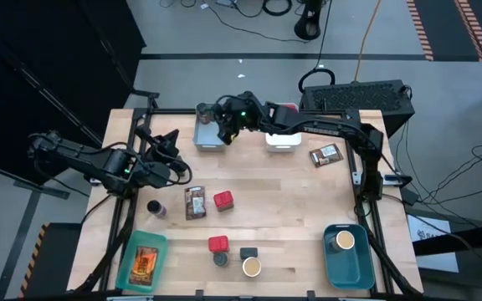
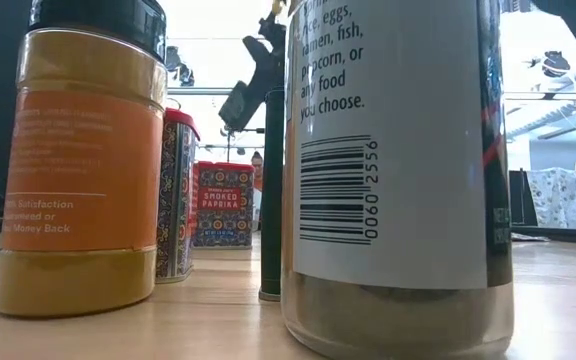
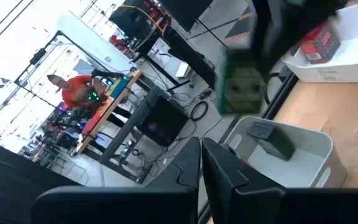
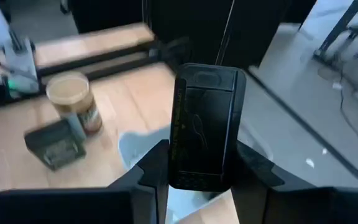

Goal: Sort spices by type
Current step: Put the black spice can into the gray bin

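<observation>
while a dark tin is clamped between the fingers of the right gripper, it is held over the grey bin at the far edge of the table. in the right wrist view the tin's long axis runs straight out from between the fingers, with the moulded black lid end farthest from the wrist; a yellow-green strip runs down one long edge. a second dark tin is seen standing upright inside the grey bin in the left wrist view. a red box is seen in the white bin just beside it.

left gripper is clenched on nothing, raised over the table's left side near the grey bin.

elsewhere: a printed packet lies flat mid-table, long axis roughly front to back, with a red tin just beside it. another packet lies near the white bin. a tan-topped jar stands upright in the teal bin.
</observation>
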